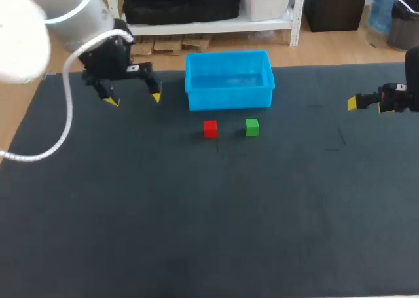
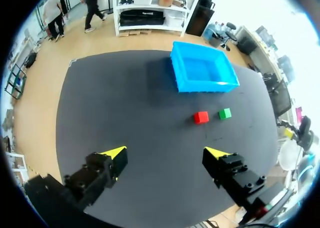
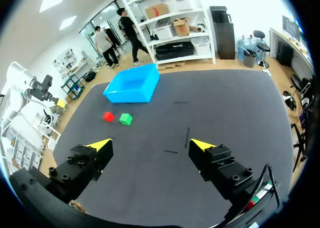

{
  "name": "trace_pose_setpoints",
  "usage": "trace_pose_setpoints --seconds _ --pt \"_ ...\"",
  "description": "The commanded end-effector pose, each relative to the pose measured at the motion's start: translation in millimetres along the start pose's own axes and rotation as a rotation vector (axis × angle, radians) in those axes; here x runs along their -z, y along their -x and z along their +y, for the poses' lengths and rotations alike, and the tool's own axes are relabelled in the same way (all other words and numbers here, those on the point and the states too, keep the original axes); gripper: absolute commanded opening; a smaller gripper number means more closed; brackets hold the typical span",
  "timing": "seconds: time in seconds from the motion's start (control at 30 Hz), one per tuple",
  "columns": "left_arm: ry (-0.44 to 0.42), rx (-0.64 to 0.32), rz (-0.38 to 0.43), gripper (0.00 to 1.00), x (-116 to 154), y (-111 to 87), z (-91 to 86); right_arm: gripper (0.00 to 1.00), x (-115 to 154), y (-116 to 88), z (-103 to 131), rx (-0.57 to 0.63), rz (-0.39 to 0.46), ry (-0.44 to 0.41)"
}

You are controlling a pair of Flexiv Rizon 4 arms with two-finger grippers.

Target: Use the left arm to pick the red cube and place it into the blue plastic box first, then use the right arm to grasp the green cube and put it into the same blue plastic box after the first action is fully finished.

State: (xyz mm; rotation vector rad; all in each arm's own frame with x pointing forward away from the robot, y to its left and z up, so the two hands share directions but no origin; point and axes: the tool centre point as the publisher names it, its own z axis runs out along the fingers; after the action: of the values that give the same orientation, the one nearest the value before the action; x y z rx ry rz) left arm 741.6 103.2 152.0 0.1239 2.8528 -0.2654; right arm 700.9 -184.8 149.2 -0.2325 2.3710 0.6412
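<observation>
Left gripper (image 2: 166,152): jaws wide, empty, above the table (image 1: 196,213). Right gripper (image 3: 151,144): jaws wide, empty. Red cube (image 1: 209,128) on the table near the blue box (image 1: 229,100); green cube (image 1: 252,127) beside it, not touching.

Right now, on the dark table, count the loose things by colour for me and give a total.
Red: 1, the red cube
Green: 1, the green cube
Blue: 1, the blue plastic box
Total: 3
</observation>
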Motion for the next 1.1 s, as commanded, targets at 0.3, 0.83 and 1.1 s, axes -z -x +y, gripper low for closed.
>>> trace_pose_setpoints --seconds 0.3,0.83,1.1 --pt "0.166 0.008 0.114 1.00 -25.6 33.8 -45.4 1.00 0.2 0.1 -0.5 0.000 0.001 0.001" --pt "0.145 0.026 0.114 1.00 -47.8 46.3 -79.8 1.00 0.2 0.1 -0.5 0.000 0.001 0.001" --pt "0.116 -0.015 0.103 1.00 -64.7 51.2 -107.7 1.00 0.2 0.1 -0.5 0.000 0.001 0.001"
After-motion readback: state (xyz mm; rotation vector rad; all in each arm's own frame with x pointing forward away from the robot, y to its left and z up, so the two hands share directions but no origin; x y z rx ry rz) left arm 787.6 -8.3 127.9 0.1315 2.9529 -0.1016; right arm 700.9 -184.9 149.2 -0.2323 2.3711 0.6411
